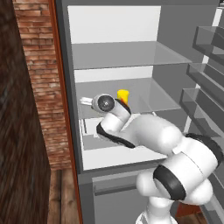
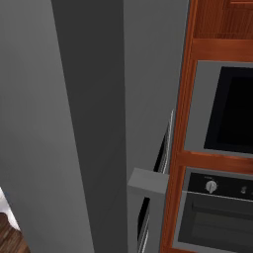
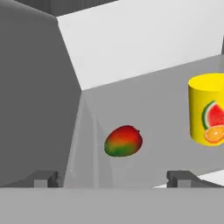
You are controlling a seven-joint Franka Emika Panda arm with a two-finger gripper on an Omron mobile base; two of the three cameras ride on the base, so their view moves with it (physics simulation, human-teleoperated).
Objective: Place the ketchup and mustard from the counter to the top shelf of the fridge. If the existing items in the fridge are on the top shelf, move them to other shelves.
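The white arm reached into the open grey fridge [image 1: 65,109], its wrist level with the middle glass shelf [image 1: 153,94]. In the hand view the pincer [image 3: 116,178] stood open, its 2 dark fingertips [image 3: 43,179] wide apart with nothing between them.

On that shelf lay a round red-and-green mango [image 3: 124,141], directly ahead of the pincer and clear of both tips. A yellow cylindrical can printed with fruit [image 3: 208,109] stood upright to the mango's right in the hand view, well apart from it; the left base view showed its yellow top just beyond the wrist. The glass shelf above [image 1: 127,54] appeared bare.

The ketchup and mustard could not be located in any view, so their position cannot be stated. Judging by this, the condiment transfer was not yet done.

Risks, in judgement:
1. The mango is round and would likely roll if a fingertip nudged it before closing, possibly towards the grey side wall to its left.
2. A withdrawal swung wide towards the can could tip it.
3. The wrist sits close beneath the upper shelf's front edge; lifting before backing out could strike the glass.
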